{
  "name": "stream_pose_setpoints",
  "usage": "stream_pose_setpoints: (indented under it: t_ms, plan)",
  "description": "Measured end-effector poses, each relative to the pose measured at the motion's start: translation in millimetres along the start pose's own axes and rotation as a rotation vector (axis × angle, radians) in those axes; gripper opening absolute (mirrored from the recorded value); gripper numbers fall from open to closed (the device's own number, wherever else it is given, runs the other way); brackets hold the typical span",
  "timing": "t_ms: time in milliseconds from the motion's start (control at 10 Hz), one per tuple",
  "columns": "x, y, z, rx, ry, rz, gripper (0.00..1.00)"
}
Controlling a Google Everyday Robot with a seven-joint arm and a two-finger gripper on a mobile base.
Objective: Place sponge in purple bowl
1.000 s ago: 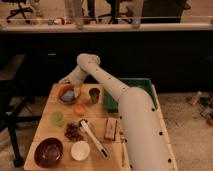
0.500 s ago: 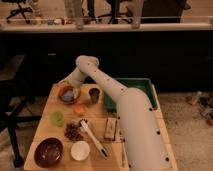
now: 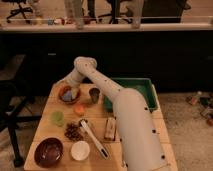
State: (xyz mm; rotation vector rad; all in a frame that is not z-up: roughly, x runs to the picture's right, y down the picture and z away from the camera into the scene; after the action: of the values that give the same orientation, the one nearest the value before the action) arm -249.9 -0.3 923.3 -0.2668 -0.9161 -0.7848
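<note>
Seemingly at pick-up, the hand (image 3: 71,89) sits in the orange-brown bowl (image 3: 63,96) at 11 o'clock on the counter (image 3: 44,131), at the sponge (image 3: 75,93), grip impossible to tell; next comes a lift and carry to the purple bowl (image 3: 48,151) at 7 o'clock.

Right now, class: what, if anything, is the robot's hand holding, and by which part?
It cannot be told. The hand is down over the orange-brown bowl, where the sponge shows; any contact between them is hidden.
</note>
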Motion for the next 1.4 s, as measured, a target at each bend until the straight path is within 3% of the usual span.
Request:
stream_pose_setpoints:
  t_ms: [800, 1400]
  plan:
    - [9.2, 16.7, 15.5, -0.001, -0.026, 0.042, 0.78]
    - [11.2, 20.8, 10.9, -0.001, -0.022, 0.05, 0.21]
